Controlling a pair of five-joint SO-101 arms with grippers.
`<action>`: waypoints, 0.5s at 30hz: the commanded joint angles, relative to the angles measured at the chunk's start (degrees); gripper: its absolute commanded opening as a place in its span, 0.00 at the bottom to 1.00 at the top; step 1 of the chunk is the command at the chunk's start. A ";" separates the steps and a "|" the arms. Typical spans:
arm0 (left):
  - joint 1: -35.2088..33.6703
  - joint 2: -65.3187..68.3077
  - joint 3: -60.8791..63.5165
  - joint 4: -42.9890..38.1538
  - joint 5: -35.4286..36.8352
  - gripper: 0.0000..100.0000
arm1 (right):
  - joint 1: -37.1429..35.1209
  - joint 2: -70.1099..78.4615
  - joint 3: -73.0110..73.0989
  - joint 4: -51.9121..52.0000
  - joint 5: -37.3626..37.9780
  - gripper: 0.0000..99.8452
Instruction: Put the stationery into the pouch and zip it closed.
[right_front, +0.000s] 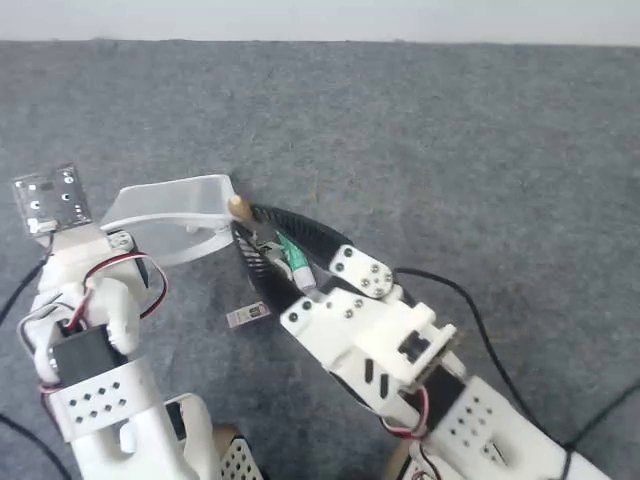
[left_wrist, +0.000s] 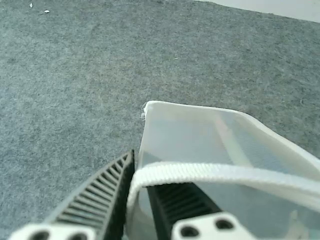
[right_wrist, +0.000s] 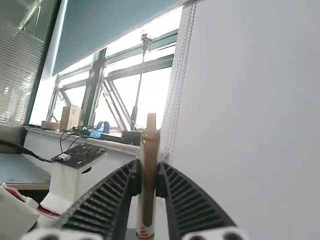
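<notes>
Pouch (right_front: 165, 215): soft, light and see-through; seen at 9 o'clock of the pencil (right_front: 238, 207). The mouth is judged floppy and is best taken by the stiffer woven rim.
Left gripper (left_wrist: 140, 172): jaws are clamped on that rim.
Pencil grip: the thin, stiff, light shaft is pinched by the right gripper (right_wrist: 148, 167); slipping is judged unlikely.
Small piece (right_front: 247, 316): left on the grey mat (right_front: 480, 130), at 6 o'clock of the pencil.

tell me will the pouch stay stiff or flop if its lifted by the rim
Probably floppy: the pouch is thin translucent sheet, and its rim bows where the left gripper pinches it. Likely light, as a single pinch holds its mouth open.
</notes>
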 joint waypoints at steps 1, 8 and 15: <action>0.26 -0.18 -0.22 -1.76 0.62 0.01 | -0.48 6.11 -5.89 -9.80 0.97 0.01; 0.35 -0.18 -0.22 -1.85 0.62 0.01 | -1.98 15.96 -11.52 -15.43 0.62 0.01; 1.93 -0.18 -0.22 -1.67 0.62 0.01 | -6.81 25.45 -14.51 -20.97 0.97 0.01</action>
